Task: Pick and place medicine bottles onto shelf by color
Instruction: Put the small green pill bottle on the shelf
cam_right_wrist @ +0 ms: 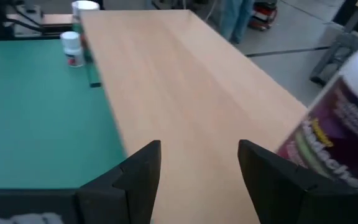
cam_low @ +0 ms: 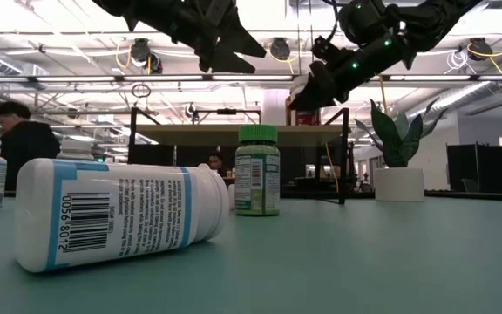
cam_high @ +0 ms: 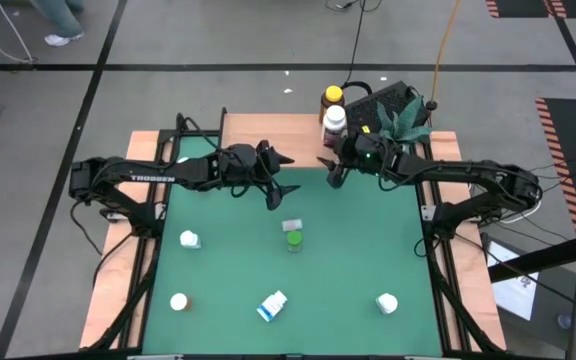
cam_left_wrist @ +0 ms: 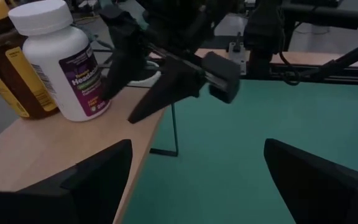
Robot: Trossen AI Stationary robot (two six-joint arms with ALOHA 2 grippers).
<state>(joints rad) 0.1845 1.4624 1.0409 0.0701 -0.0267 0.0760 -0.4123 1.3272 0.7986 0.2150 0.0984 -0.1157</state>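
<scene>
Although two bottles already stand on the light-wood shelf (cam_high: 268, 130), an amber yellow-capped bottle (cam_high: 331, 98) and a white purple-labelled bottle (cam_high: 335, 121) at its right end, five remain on the green mat before it, among them a green bottle (cam_high: 294, 240). Over the shelf's front edge, right gripper (cam_high: 334, 170) and left gripper (cam_high: 278, 172) hang spread, holding nothing.

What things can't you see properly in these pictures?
- Amber bottle: the left wrist view cuts it off at the edge, and the white bottle covers part of it.
- Purple-labelled bottle in the right wrist view: blurred and cut off by the edge, so its words cannot be read.
- Shelf in the low view: seen edge-on, with the green bottle in front.
- Bottle far off in the right wrist view: label too small to read.
</scene>
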